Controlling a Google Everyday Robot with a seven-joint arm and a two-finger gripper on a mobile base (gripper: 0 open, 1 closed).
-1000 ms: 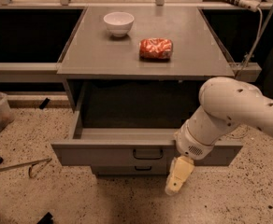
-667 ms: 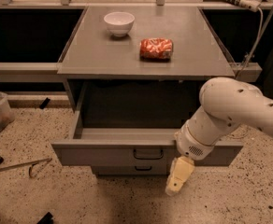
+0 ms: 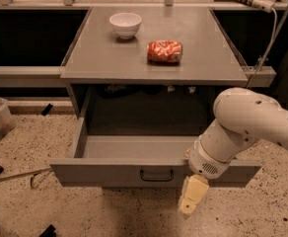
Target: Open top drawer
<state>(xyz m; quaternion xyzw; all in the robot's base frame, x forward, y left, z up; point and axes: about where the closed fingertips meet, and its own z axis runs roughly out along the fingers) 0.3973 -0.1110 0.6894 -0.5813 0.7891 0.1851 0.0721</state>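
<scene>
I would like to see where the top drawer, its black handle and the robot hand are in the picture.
top drawer [image 3: 99, 174]: camera view, left part of its grey front.
black handle [image 3: 156, 179]: camera view, lower bar of the loop.
hand [image 3: 188, 209]: camera view, its lower end, below the drawer front.

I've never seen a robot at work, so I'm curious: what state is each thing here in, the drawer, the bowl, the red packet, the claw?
top drawer: pulled well out, a few things just visible at the back inside.
handle: free, nothing touching it.
white bowl: upright on the cabinet top.
red packet: lying flat on the cabinet top, apart from the bowl.
claw: pointing down in front of the drawer's front, right of the handle.
</scene>
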